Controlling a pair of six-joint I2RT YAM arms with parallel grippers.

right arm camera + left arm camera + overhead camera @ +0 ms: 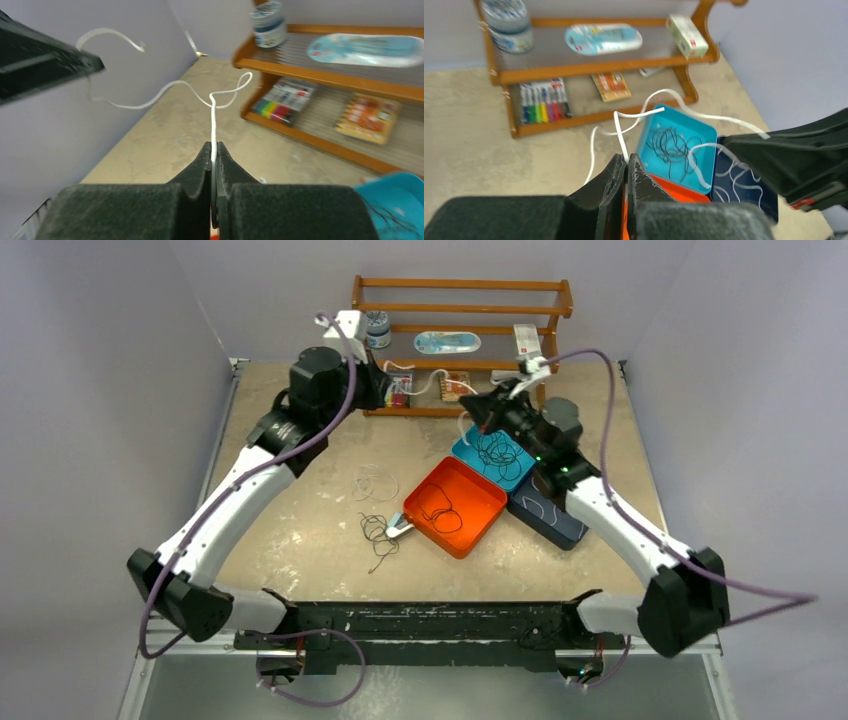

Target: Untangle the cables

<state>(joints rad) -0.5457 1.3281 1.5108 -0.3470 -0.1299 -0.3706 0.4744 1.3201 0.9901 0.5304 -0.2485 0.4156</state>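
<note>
Left gripper (626,162) clamped shut on white cable (620,131), bottom centre of left wrist view. Right gripper (214,150) pinched same cable, bottom centre of right wrist view. Cable hung slack between them, upper centre overhead, before wooden shelf (460,285). Black cables (498,448) lay in teal tray (462,447) and orange tray (485,528).

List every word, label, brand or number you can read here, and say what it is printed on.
Nothing is legible in any view.
White box on the shelf: printing too blurred.
Blue packet: printing too blurred.
Round tub: label too blurred.
Marker pack: too small.
Orange packet: too blurred.
</note>
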